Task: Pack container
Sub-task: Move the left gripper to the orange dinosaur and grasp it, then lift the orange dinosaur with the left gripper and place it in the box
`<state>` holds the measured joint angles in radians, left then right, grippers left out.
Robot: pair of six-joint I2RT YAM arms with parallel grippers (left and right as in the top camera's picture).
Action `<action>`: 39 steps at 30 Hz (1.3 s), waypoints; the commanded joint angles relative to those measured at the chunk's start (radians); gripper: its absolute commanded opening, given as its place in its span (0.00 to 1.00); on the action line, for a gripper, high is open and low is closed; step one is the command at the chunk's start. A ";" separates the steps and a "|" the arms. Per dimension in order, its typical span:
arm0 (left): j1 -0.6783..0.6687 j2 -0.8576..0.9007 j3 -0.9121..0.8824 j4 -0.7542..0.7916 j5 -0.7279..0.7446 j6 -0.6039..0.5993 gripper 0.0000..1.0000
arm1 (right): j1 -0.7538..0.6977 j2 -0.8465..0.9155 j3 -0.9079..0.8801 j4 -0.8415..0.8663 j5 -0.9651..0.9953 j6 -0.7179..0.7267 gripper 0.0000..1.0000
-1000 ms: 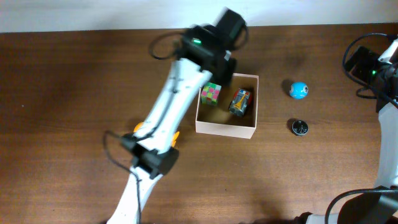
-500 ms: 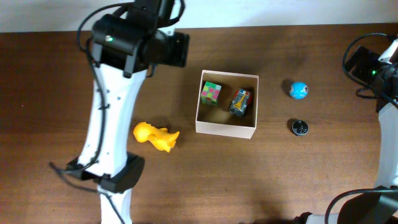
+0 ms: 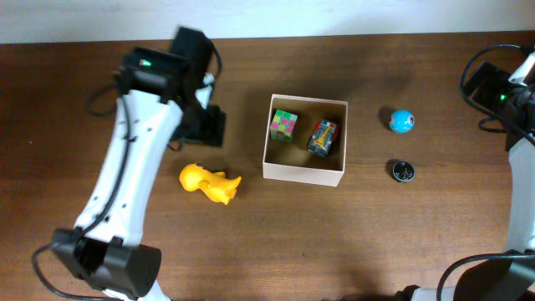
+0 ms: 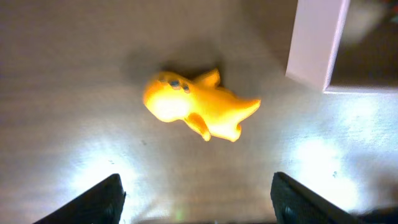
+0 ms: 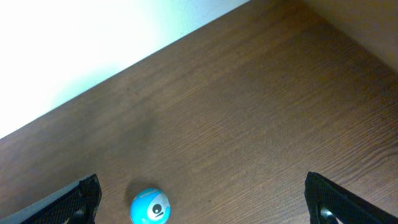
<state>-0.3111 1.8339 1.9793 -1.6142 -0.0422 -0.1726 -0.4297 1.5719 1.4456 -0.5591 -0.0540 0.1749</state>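
The white container [image 3: 303,173] sits mid-table, tan inside, holding a green-pink cube [image 3: 283,125] and a small multicoloured toy [image 3: 322,137]. Its corner shows in the left wrist view [image 4: 317,43]. A yellow toy animal [image 3: 209,183] lies left of the box and shows in the left wrist view [image 4: 198,112]. My left gripper [image 4: 196,202] is open and empty above the table, hovering over the yellow toy. A blue ball [image 3: 402,121] and a small black round thing [image 3: 404,171] lie right of the box. My right gripper [image 5: 205,199] is open and empty at the far right, with the ball [image 5: 150,208] between its fingers in view.
The left arm [image 3: 134,167] stretches from the front left up over the table's left half. The right arm's base and cables [image 3: 501,92] are at the right edge. A pale wall [image 5: 93,43] runs behind the table's far edge.
My left arm has swung from over the box to the left and then down toward the yellow toy. The cube and the toy stay in the box. The right arm has not moved.
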 commanded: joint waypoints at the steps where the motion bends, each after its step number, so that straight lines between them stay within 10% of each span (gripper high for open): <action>1: -0.037 0.000 -0.164 0.066 0.048 -0.030 0.80 | -0.003 0.002 0.021 0.002 -0.003 -0.009 0.99; 27: -0.059 0.000 -0.850 0.780 0.079 0.129 0.80 | -0.003 0.002 0.022 0.002 -0.003 -0.009 0.99; 33: -0.059 0.000 -0.876 0.803 0.072 0.128 0.28 | -0.003 0.002 0.021 0.002 -0.003 -0.009 0.98; 39: -0.059 -0.022 -0.783 0.763 0.072 0.095 0.20 | -0.003 0.002 0.021 0.002 -0.003 -0.009 0.99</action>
<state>-0.3656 1.8099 1.1530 -0.8528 -0.0116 -0.0658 -0.4297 1.5719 1.4456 -0.5602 -0.0540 0.1753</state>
